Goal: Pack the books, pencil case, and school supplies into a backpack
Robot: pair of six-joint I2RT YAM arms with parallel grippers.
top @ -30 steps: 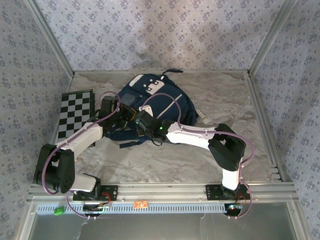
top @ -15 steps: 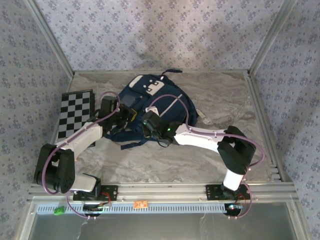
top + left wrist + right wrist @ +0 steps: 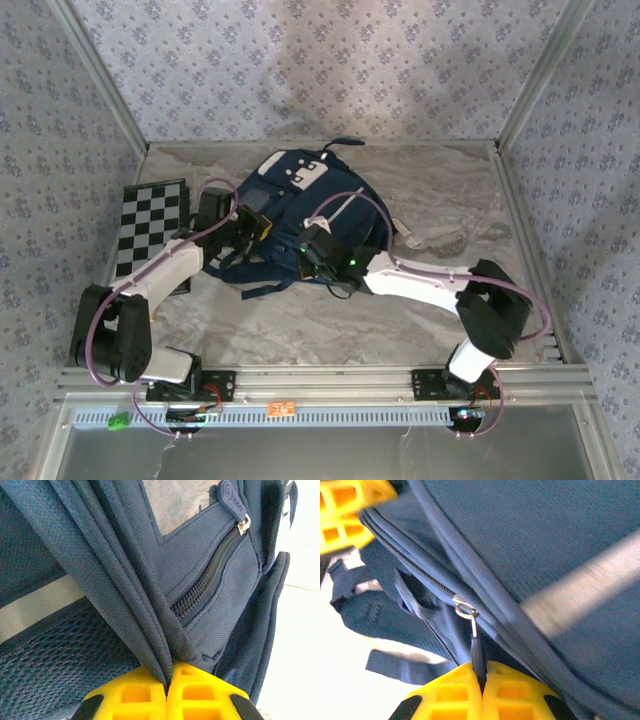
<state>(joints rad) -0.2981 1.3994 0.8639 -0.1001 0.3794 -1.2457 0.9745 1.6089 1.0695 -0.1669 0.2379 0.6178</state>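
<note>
Backpack [image 3: 292, 203] contents hidden, right gripper [image 3: 482, 681] clamped on zipper pull [image 3: 476, 652]

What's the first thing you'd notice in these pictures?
A big blue backpack lies in the middle of the table. The left hand pinches a fold of its fabric, and the right hand pinches its zipper pull. A black-and-white checkered board lies at the table's left edge.

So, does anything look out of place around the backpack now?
Only one thing: the small pale item lies on the table just right of the backpack, outside it, while the right tool grips a zipper pull and the left tool pinches fabric.
</note>
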